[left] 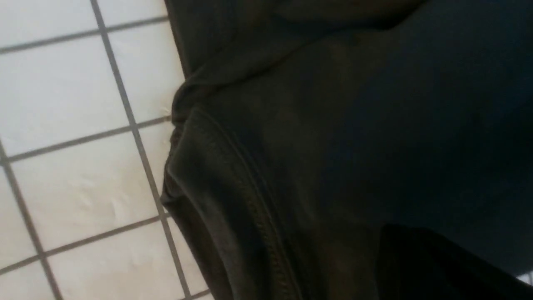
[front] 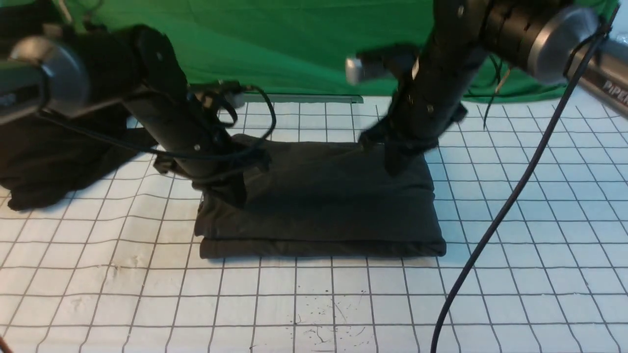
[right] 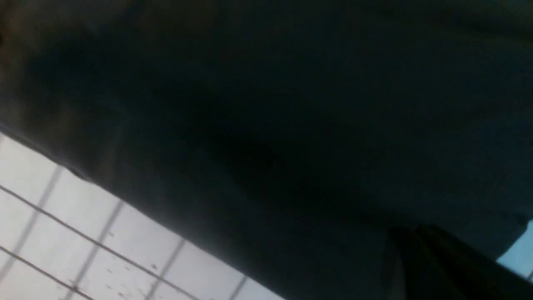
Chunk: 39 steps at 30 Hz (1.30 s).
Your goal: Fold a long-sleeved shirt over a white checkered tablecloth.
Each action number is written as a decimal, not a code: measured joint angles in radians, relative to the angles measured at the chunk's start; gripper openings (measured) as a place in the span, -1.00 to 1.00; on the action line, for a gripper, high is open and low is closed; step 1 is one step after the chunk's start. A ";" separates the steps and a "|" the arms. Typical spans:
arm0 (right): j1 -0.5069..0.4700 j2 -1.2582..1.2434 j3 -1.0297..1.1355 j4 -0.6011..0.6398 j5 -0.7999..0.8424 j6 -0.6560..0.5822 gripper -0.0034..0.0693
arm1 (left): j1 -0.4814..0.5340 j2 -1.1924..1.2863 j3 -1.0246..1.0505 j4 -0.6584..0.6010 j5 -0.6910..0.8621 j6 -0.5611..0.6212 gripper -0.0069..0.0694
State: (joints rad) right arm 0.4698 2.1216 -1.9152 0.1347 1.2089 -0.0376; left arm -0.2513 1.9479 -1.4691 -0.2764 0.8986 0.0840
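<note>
Shirt (front: pixel 324 196) lies folded into neat rectangle mid-tablecloth (front: pixel 515 255), so job looks nearly done; both hands closed, left hand (front: pixel 230 189) & right hand (front: pixel 397 159) moving above shirt w/o clear grip.

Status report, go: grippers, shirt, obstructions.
Left gripper shut, above the long-sleeved shirt. Right gripper shut at its far right corner. Shirt folded into a rectangle on the white checkered tablecloth. No obstructions.
</note>
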 joint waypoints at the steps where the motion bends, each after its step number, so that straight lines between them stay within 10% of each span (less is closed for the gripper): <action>1: 0.000 0.001 0.057 -0.018 -0.015 -0.003 -0.88 | 0.000 0.023 0.000 0.012 0.000 0.001 -0.81; 24: -0.083 -0.338 0.359 -0.120 -0.046 0.021 -0.89 | 0.000 -0.172 0.001 0.069 0.078 -0.029 -0.81; 39: -0.073 -1.634 1.151 -0.127 -1.065 -0.048 -0.89 | 0.000 -1.310 0.570 0.056 -0.205 -0.075 -0.81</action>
State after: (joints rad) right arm 0.3965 0.4877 -0.7639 0.0076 0.1434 -0.0853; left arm -0.2513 0.6375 -0.8996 -0.2207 0.6938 0.0092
